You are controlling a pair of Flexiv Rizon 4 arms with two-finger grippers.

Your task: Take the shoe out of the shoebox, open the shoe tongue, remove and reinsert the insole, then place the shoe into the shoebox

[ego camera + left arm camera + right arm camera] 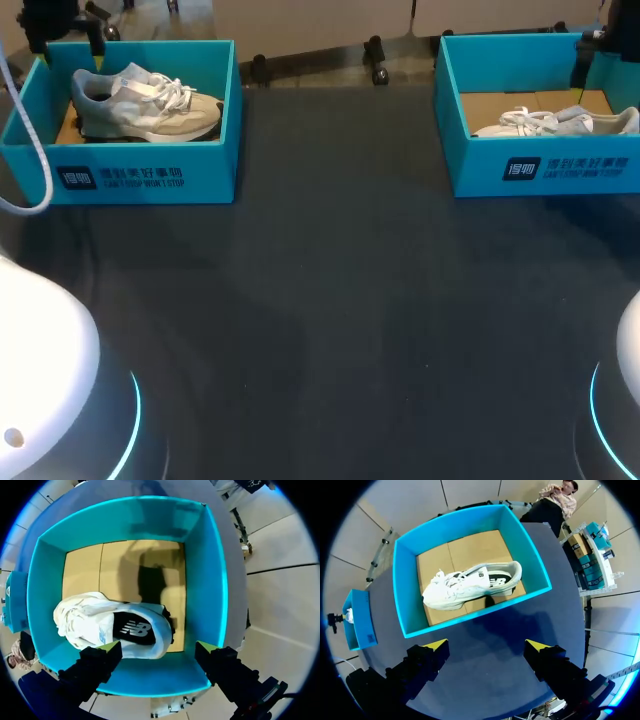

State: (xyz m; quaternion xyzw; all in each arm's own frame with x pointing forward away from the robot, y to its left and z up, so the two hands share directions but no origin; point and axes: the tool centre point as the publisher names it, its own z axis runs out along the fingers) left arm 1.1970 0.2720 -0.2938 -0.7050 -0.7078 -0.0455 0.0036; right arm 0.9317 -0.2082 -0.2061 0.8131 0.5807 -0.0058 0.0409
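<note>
While the left fingers (111, 648) hang straight above the left shoebox (206, 580), their two yellow tips stand wide apart with nothing between them, both over the wall of the box nearest them. Inside the left shoebox a white shoe (95, 622) lies on the brown cardboard floor. It is close to the wall under the fingers, and its opening is turned up so that the black insole shows. The fingers' shadow falls on the cardboard beyond the shoe.

From the head view, the left shoebox (150, 175) sits at the far left of the dark table (330, 300). Its white shoe (145, 105) points its toe away from the box's outer wall, toward the right shoebox (560, 170). A white cable (38, 160) loops down just beside that outer wall.

The right shoebox (405, 592) stands well apart from the left shoebox, level with it along the table's far side. It holds a second white shoe (467, 585) on its cardboard floor, toe toward the left shoebox (362, 622); the same shoe (560, 122) shows low behind the box's front wall. The right fingers (436, 645) hang over bare table in front of the right shoebox, far from the left shoebox. Their tips are spread and grip nothing.
</note>
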